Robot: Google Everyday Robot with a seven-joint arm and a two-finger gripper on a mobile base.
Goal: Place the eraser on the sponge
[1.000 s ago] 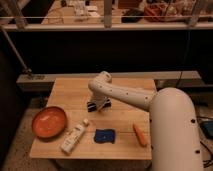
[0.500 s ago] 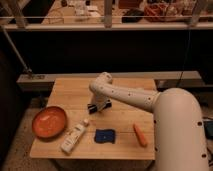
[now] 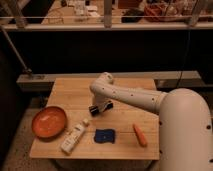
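Pincer (image 3: 100, 108) almost where it was a moment ago — low over the surface (image 3: 70, 92), its grip I cannot tell, sponge (image 3: 104, 135) at its 6 o'clock — apart

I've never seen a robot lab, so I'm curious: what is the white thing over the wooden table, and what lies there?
The white shape is a robot arm reaching in from the picture's right; its gripper hangs low over the middle of the table. The one camera looks down from above. On the table lie an orange bowl, a white bottle, a blue sponge and an orange stick. Something dark shows at the gripper; whether it is the eraser, or held, I cannot tell.
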